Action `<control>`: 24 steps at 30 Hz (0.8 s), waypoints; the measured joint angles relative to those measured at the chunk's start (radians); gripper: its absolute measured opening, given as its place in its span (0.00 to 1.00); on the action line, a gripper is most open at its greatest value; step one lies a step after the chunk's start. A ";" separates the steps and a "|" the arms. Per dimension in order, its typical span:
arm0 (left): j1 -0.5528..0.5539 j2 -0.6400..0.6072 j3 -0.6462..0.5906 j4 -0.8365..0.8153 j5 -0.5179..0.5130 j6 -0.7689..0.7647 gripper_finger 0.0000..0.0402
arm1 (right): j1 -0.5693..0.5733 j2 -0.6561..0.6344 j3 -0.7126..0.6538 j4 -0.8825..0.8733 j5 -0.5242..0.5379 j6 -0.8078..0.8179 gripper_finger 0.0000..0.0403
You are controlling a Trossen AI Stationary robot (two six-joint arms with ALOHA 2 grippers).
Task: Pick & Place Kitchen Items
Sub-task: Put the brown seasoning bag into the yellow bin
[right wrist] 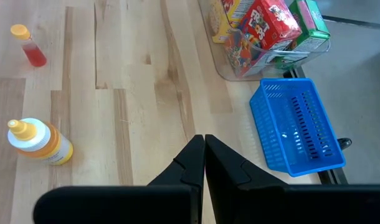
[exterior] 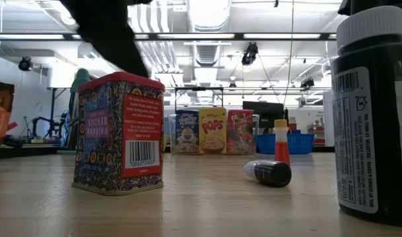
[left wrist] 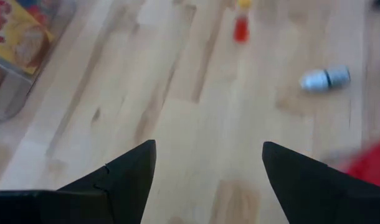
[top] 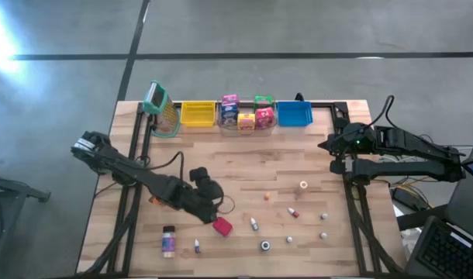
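Small kitchen items lie scattered on the wooden table: a red tin standing upright, a purple-labelled jar, a red bottle, a white and silver bottle on its side, and several tiny bottles. My left gripper hovers open just left of the red tin, with bare wood between its fingers. The tin shows as a red blur beside one finger. My right gripper is shut on nothing at the table's right side.
Along the far edge stand a yellow bin, a clear bin holding small boxes, and a blue bin. A green and orange pack stands at the far left. A honey-coloured bottle stands near the right arm.
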 joint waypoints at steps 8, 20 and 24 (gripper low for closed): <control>-0.093 -0.015 0.092 -0.301 0.059 -0.094 0.74 | 0.000 0.000 0.000 0.000 0.000 0.000 0.02; -0.098 -0.032 0.345 -0.960 0.143 -0.659 0.74 | 0.000 0.000 0.000 0.000 0.000 0.000 0.02; -0.099 -0.032 0.330 -1.010 0.202 -0.733 0.74 | 0.000 0.000 0.000 0.000 0.000 0.000 0.02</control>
